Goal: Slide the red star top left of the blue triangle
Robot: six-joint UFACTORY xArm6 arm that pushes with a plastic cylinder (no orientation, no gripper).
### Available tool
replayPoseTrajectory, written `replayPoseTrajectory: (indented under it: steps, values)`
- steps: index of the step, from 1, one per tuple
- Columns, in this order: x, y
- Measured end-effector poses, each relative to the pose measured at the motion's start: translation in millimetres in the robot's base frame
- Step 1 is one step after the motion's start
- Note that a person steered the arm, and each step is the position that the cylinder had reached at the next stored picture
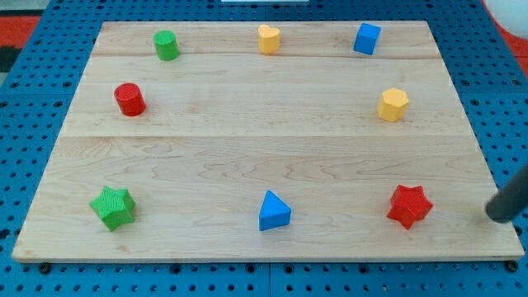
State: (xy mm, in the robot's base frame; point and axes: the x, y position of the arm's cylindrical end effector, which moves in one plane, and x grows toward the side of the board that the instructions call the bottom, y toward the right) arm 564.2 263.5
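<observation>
Camera view: my tip (pixel 497 216) right of red star (pixel 409 205)

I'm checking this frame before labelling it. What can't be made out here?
- My tip: the dark rod enters from the camera view's right edge, which cuts off its upper part and the arm. Its end lies right of the red star, apart from it.
- Whether the end touches the wooden board: one view cannot settle it.
- Back faces of the blue triangle and the other blocks: hidden by the blocks themselves.
</observation>
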Motion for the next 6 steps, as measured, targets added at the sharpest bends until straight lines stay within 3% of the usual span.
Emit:
replayPoseTrajectory:
  steps: [1, 4, 6]
  values:
    - [-2.4, -72.6]
    - [12.8, -112.6]
    - [-27.2, -191.2]
